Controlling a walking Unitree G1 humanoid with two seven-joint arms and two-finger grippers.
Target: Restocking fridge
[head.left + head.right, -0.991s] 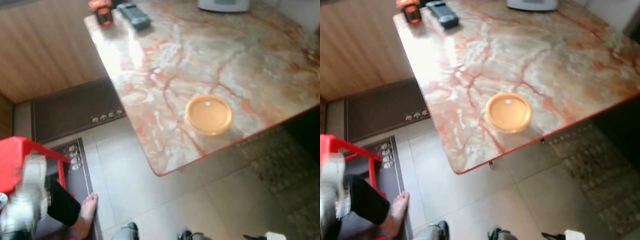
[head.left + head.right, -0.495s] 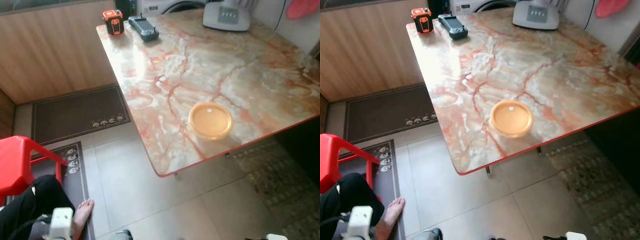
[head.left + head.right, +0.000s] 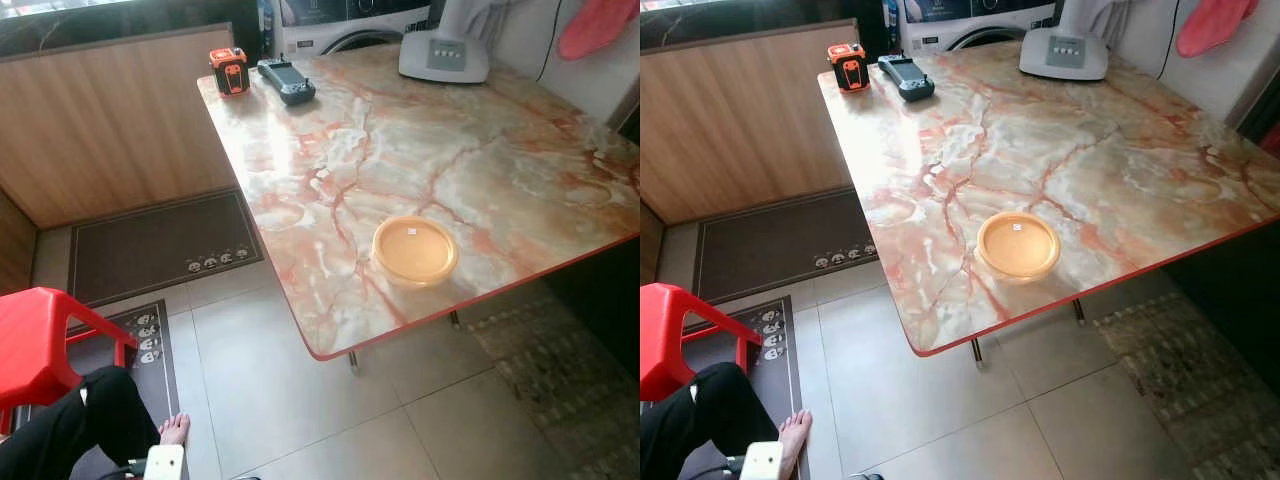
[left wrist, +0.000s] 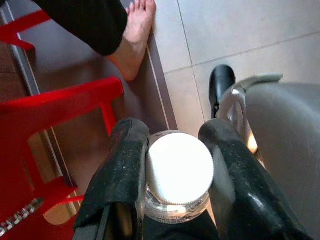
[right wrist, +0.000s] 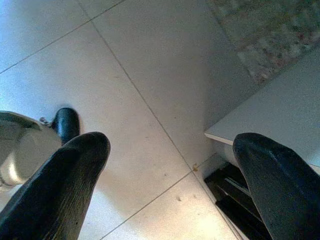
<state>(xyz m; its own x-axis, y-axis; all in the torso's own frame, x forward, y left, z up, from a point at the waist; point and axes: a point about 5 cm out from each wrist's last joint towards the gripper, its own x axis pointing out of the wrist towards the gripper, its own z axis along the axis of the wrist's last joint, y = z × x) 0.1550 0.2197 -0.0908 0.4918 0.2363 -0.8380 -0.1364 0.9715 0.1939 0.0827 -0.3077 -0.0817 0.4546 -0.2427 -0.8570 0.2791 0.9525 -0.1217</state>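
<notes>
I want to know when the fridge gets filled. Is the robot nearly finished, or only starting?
Only starting, it seems. Nothing looks put away yet, and I see no fridge from here. In hand: the left end effector is shut on a jar with a white lid, held low over the floor. The right end effector is open and empty. Left: the orange container sits on the table, maybe next.

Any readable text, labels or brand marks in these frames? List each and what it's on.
None can be read.
Washing machine: a line of marking along its top panel, too small and blurred.
Orange container on the marble table: small white sticker on its lid, no text legible.
Door mat: a row of small printed figures, no words.
Jar in the left gripper: plain white lid, no lettering.
</notes>
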